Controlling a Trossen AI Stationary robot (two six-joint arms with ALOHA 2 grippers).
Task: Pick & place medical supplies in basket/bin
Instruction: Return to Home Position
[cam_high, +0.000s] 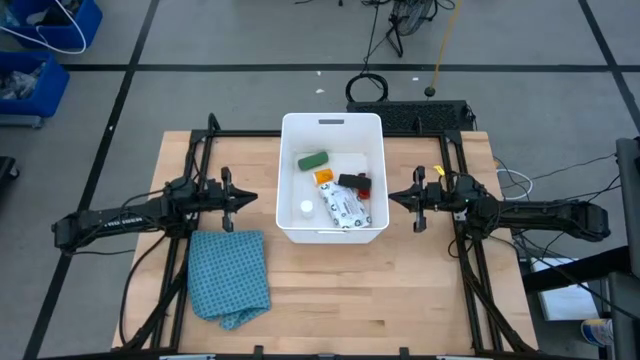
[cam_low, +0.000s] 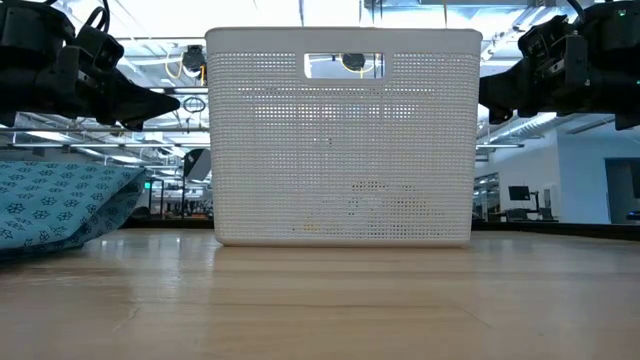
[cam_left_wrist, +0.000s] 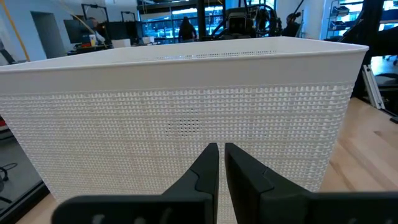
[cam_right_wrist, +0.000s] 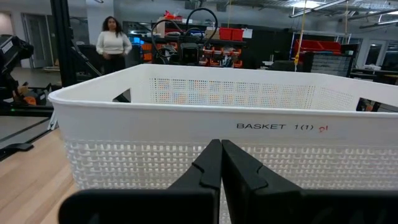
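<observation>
A: From above: white tub (cam_high: 290, 180) mid-surface, squarely between left tool (cam_high: 250, 197) and right tool (cam_high: 392, 198), clear of both. Long axis front to back.
B: Inside: green piece (cam_high: 313, 160) lying crosswise, orange pill bottle (cam_high: 323, 177), black piece (cam_high: 349, 181), printed packet (cam_high: 345, 208) angled.
A: Low down: handle slot (cam_low: 344, 65) facing in.
B: Wrist views: both tools pinched narrow, gripping nothing, aimed at the tub's long walls.

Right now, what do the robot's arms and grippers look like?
Both arms are dark, slim and jointed. The left gripper and right gripper each end in two black tapered fingers. The left arm carries white lettering; the right wrist shows yellow bits.
</observation>
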